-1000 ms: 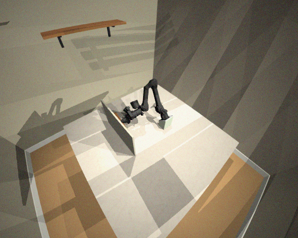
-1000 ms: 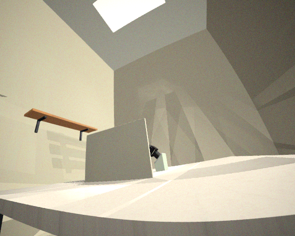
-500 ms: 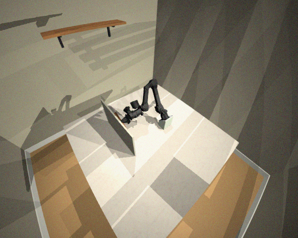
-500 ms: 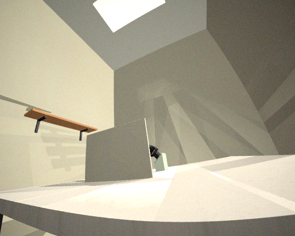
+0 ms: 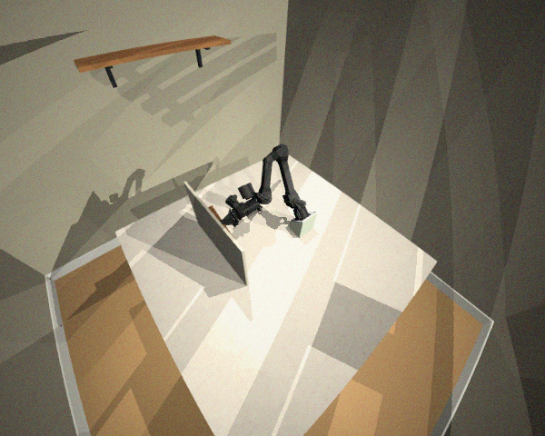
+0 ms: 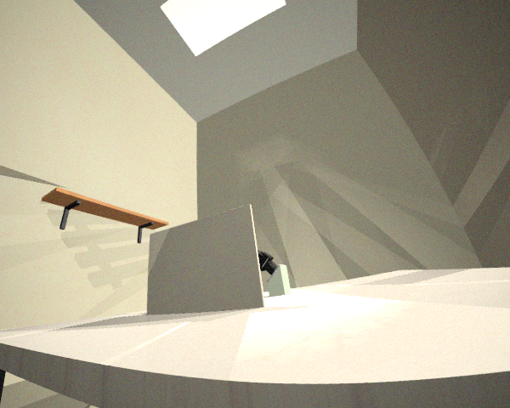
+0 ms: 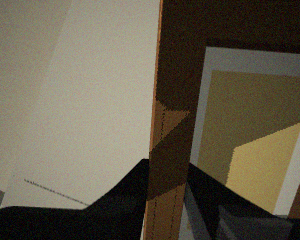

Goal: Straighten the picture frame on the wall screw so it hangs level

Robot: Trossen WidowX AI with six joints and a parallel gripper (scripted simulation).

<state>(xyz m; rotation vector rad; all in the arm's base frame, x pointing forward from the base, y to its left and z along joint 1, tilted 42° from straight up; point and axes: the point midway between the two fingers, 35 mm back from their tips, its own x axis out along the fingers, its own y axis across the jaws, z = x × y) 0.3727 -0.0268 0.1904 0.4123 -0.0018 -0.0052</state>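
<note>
at the upright grey panel (image 5: 219,234) (image 6: 205,263), black two-fingered gripper (image 5: 229,218) (image 7: 164,166)'s got the brown wooden picture frame (image 5: 213,211) (image 7: 165,210) pinched; letting go's left, level unclear

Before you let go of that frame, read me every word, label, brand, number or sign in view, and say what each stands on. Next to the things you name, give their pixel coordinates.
No readable text in any view.
Picture frame (image 7: 165,215): no lettering on the part seen.
Arm (image 5: 266,178) and claw (image 7: 164,166): no legible marking.
Wooden shelf (image 5: 151,51) (image 6: 110,211): none.
Pale green block (image 5: 307,225) (image 6: 281,280): none.
</note>
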